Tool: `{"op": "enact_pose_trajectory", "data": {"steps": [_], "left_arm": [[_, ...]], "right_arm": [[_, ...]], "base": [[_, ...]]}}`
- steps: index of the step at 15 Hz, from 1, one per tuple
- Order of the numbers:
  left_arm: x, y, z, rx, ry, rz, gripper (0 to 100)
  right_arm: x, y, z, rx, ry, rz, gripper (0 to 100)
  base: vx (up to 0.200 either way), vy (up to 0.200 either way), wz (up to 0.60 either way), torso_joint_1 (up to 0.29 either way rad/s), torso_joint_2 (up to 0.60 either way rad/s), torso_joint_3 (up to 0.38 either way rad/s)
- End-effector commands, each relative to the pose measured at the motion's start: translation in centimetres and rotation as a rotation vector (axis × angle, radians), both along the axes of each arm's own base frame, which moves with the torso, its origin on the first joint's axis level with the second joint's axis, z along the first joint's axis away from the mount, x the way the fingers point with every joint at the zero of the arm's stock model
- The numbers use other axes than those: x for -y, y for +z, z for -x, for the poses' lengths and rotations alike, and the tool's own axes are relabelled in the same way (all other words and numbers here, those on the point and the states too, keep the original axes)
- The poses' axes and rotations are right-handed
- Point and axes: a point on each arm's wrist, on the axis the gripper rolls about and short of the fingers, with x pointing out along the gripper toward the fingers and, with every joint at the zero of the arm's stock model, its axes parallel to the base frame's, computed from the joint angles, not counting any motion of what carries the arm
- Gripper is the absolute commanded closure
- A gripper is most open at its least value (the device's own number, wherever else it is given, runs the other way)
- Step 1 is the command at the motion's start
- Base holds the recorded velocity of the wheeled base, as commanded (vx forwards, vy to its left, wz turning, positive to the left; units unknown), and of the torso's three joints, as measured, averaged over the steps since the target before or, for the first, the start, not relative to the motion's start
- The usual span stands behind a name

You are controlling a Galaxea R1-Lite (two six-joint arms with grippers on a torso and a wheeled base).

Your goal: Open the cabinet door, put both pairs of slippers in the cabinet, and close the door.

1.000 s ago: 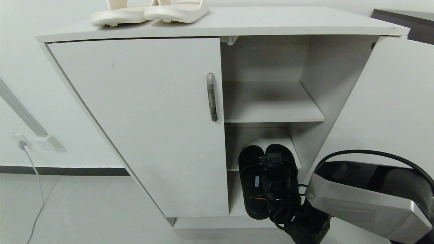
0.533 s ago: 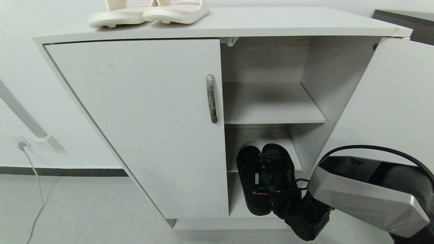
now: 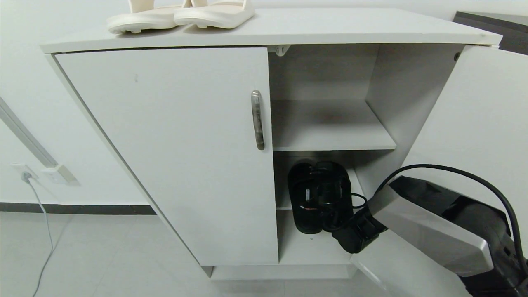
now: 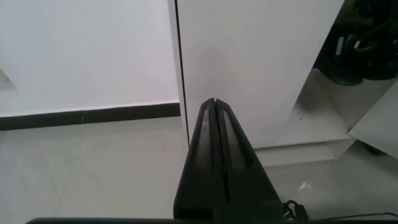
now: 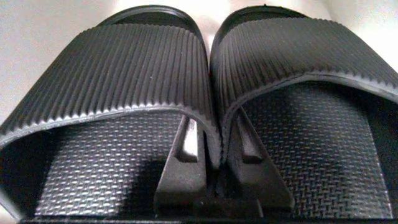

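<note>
Looking down from the head view, we are seeing the right gripper [image 3: 340, 222] carrying the black slippers [image 3: 317, 194] toe-first into the open right half of the cabinet [image 3: 272, 29], below the upper shelf [image 3: 330, 128]. We are judging this to be the placing step. We are wanting the pair level and pushed deep enough for the heels to clear the front edge, so that the open door [image 3: 474, 123] can swing shut later, with the arm's cable [image 3: 453, 169] off the frame. The white slippers [image 3: 181, 16] are lying on the cabinet top, above the closed left door [image 3: 165, 152]. We are not managing to tell whether the black pair is resting on the lower shelf or hanging just over it, and the slippers are hiding the gripper's fingers here.

Turning to the left wrist view, we are finding the left gripper [image 4: 214, 106] hanging low near the closed door's bottom corner, its fingers pressed together on nothing.

Moving to the right wrist view, we are seeing the fingers [image 5: 186, 149] sitting one inside each slipper, pinching the two inner side walls together. Whatever lies under the soles is hidden, so we are advising release only once support is certain.
</note>
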Motion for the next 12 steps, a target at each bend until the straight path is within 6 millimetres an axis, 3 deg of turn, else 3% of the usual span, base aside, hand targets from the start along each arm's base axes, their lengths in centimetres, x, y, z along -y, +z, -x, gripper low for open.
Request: {"op": "enact_pose_trajectory", "data": {"steps": [1, 5, 12], "left_arm": [[0.0, 0.0, 0.0, 0.000, 0.000, 0.000, 100], [0.0, 0.0, 0.0, -0.001, 0.000, 0.000, 100], [0.0, 0.0, 0.0, -0.001, 0.000, 0.000, 100]], "right_arm": [[0.1, 0.2, -1.6, 0.014, -0.020, -0.009, 100], [0.2, 0.8, -3.2, 0.021, -0.040, -0.014, 100], [0.2, -0.6, -4.0, 0.012, -0.047, -0.008, 100]], "base": [[0.000, 0.000, 0.00, 0.000, 0.00, 0.000], [0.000, 0.000, 0.00, 0.000, 0.00, 0.000], [0.000, 0.000, 0.00, 0.000, 0.00, 0.000]]}}
